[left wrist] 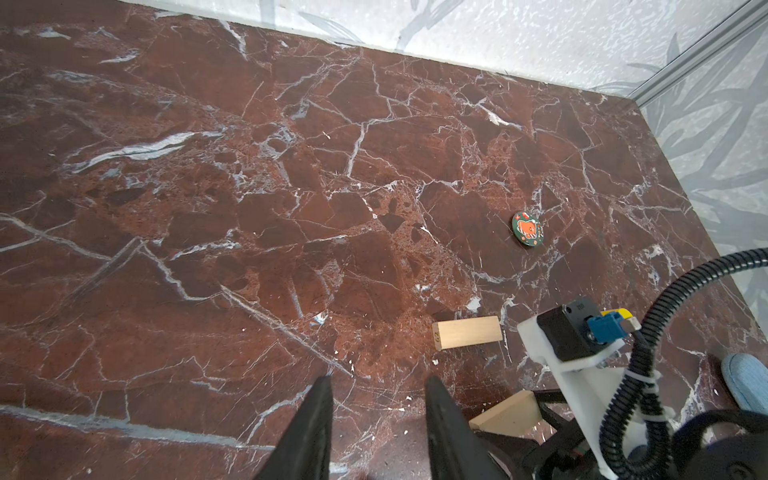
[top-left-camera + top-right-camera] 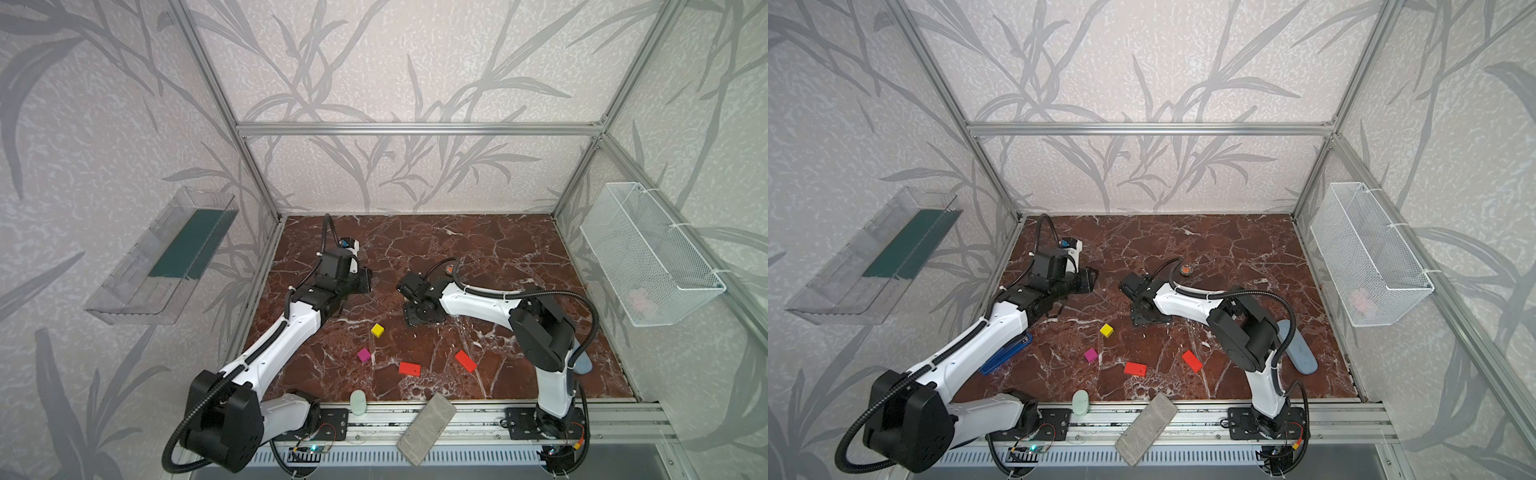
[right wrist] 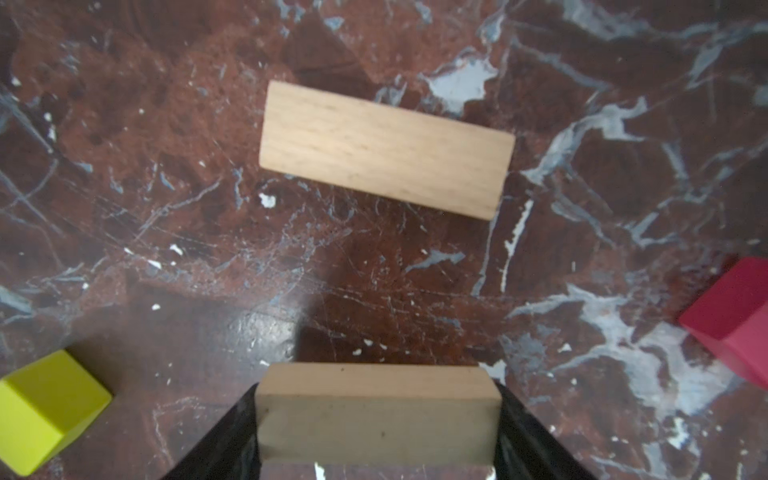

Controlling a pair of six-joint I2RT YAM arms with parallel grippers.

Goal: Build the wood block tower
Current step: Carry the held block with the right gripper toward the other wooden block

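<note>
My right gripper point(image 3: 377, 395) is shut on a tan bar point(image 3: 376, 419), held end to end between the jaws just above the marble floor. A second tan bar point(image 3: 384, 149) lies flat on the floor ahead of it, apart from the held one. A yellow cube point(image 3: 45, 409) and a magenta cube point(image 3: 735, 316) flank the right gripper. In both top views another magenta cube point(image 2: 363, 354), the yellow cube point(image 2: 377, 330) and two red flat rectangles point(image 2: 409, 368) point(image 2: 466, 360) lie loose near the front. My left gripper point(image 1: 378, 382) is open and empty, left of the bars.
A large grey stone brick point(image 2: 427, 428) rests across the front rail beside a pale green oval point(image 2: 357, 402). A blue stapler point(image 2: 1005, 353) lies under the left arm. A round badge point(image 1: 528, 229) sits further back. A blue-grey pad point(image 2: 1298, 349) lies at the right.
</note>
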